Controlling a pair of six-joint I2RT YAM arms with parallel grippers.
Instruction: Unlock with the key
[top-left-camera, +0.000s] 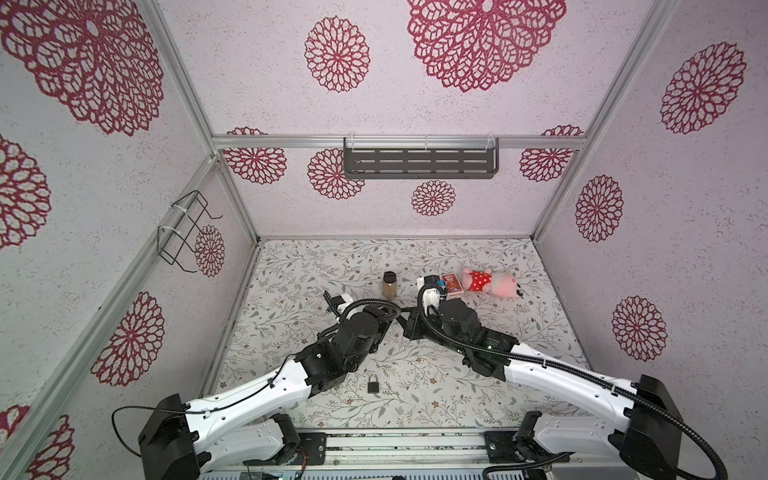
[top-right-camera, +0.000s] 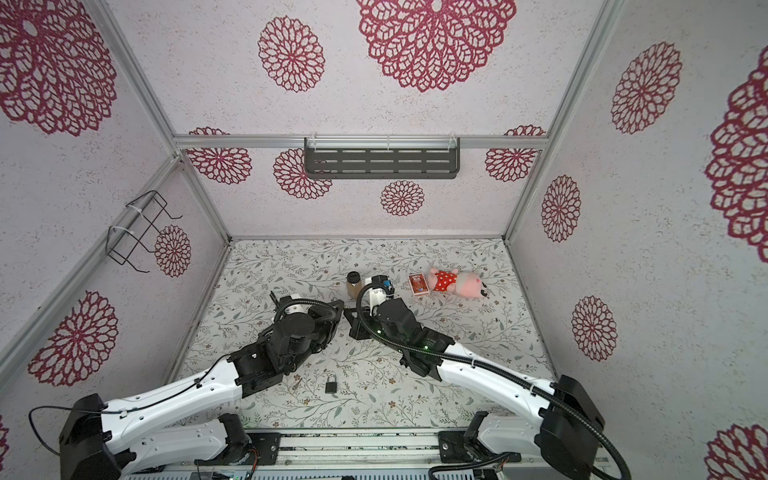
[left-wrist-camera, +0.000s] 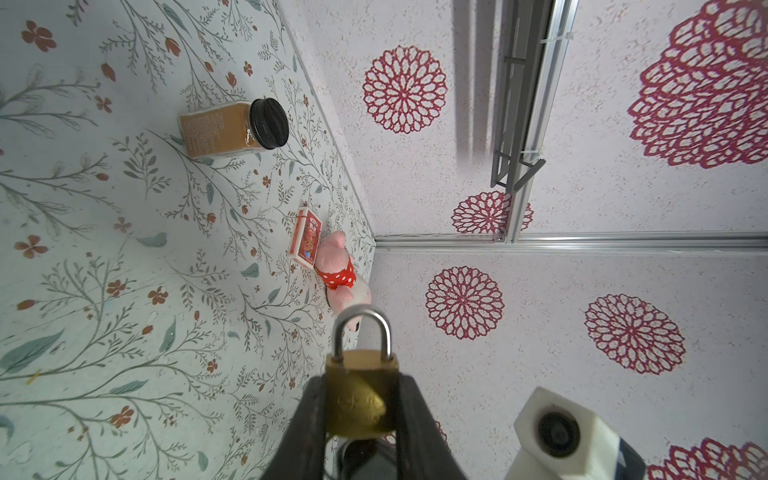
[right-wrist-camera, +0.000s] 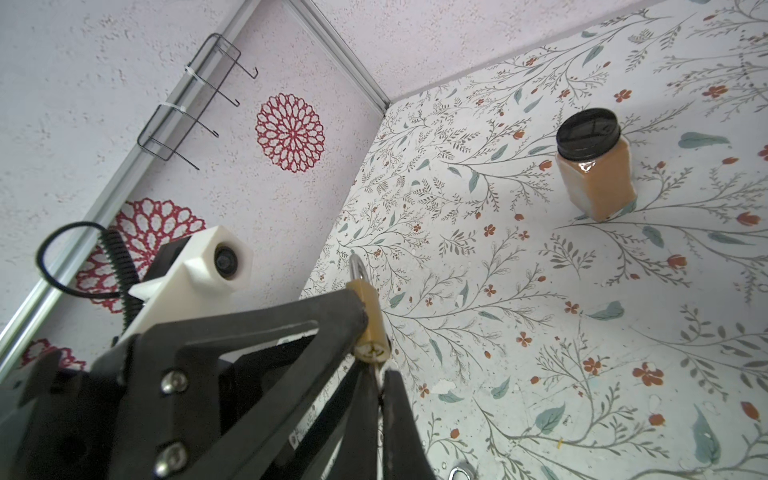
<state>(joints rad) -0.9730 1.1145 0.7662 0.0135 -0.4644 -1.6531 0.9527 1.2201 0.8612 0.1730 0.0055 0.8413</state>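
Note:
A brass padlock (left-wrist-camera: 360, 390) with a silver shackle is held off the table, and my left gripper (left-wrist-camera: 361, 382) is shut on its body from both sides. In the right wrist view the same padlock (right-wrist-camera: 370, 324) shows edge-on, its keyhole end facing my right gripper (right-wrist-camera: 379, 376). That gripper is shut on the key (right-wrist-camera: 377, 366), a thin pale sliver running from between the jaws into the lock's underside. In both top views the two grippers meet nose to nose at mid-table (top-left-camera: 401, 320) (top-right-camera: 348, 318), and the wrists hide the padlock and key there.
A second, dark padlock (top-left-camera: 373, 384) (top-right-camera: 331, 384) lies on the table near the front. At the back stand a spice jar (top-left-camera: 390, 285) (right-wrist-camera: 594, 166), a red card box (top-left-camera: 451, 284) and a plush pig (top-left-camera: 490, 282). A wire rack (top-left-camera: 187, 232) hangs on the left wall.

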